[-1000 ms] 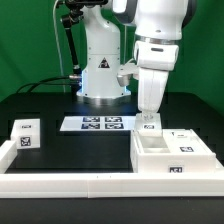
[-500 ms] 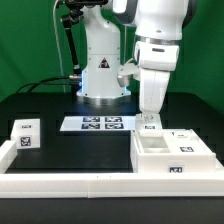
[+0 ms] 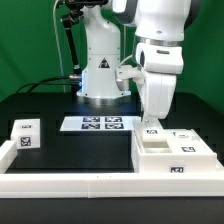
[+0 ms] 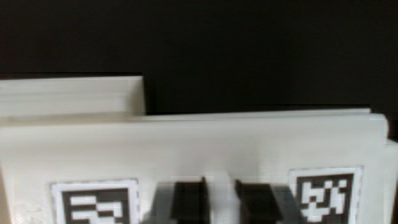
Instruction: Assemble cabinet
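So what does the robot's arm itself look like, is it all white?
Mostly. The arm is built from smooth, rounded, glossy white shells, with darker bands where the sections meet. Its base shows a small bluish glow, and black cables hang beside it. The pincer sits under a boxy white block; its tips are too hidden to describe.

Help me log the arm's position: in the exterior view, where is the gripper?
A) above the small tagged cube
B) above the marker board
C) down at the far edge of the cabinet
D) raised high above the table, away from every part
C: the exterior view shows the gripper lowered right at the far edge of the cabinet, on that view's right.
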Available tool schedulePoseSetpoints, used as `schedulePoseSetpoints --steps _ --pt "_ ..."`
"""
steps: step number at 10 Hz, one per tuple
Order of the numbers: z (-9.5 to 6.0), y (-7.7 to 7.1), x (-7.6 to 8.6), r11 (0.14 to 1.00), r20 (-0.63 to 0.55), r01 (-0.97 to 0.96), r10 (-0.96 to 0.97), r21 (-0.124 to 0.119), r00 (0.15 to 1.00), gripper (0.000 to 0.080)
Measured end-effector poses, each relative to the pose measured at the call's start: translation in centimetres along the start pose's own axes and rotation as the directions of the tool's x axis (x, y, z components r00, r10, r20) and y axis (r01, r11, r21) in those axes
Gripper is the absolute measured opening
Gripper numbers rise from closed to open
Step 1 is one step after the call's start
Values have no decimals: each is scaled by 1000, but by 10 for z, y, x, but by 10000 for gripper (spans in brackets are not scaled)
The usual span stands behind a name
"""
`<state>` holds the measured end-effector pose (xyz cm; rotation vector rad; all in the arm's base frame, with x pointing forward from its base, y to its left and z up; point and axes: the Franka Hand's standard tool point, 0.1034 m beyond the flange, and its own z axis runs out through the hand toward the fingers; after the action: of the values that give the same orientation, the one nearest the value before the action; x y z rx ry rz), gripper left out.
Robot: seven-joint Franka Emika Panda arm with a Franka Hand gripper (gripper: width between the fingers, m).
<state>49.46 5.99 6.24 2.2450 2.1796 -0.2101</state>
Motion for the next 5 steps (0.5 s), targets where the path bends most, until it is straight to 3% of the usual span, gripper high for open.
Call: schedulePoseSetpoints --steps 5 --pt "0 5 -1 1000 -3 19 -19 -6 1000 69"
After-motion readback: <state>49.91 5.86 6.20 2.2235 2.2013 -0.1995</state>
